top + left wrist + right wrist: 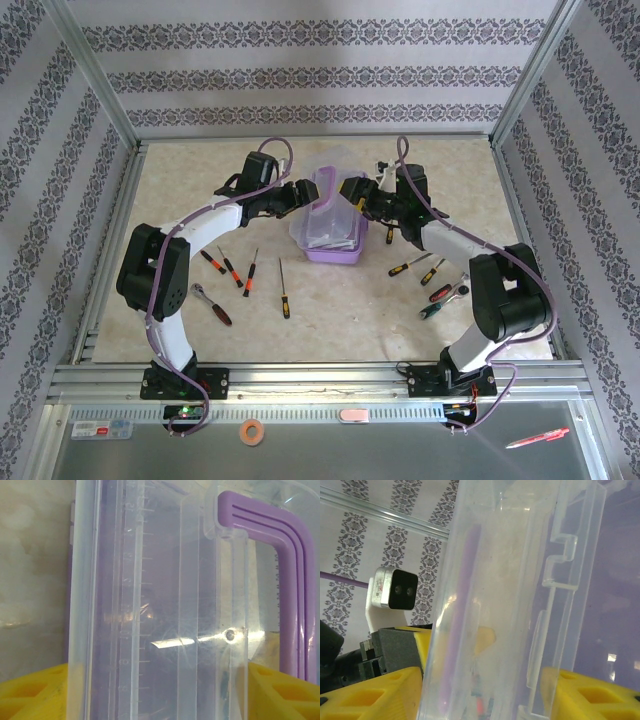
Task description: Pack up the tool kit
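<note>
The lilac case (331, 250) sits mid-table with its clear lid (333, 185) raised upright. The left gripper (306, 196) meets the lid from the left, jaws wide, both yellow fingers (30, 690) flush against the lid's sides: lid gripped. The right gripper (358, 196) straddles the lid from the right; whether it grips cannot be told. Screwdrivers (250, 272) lie near-left and near-right of the case.
</note>
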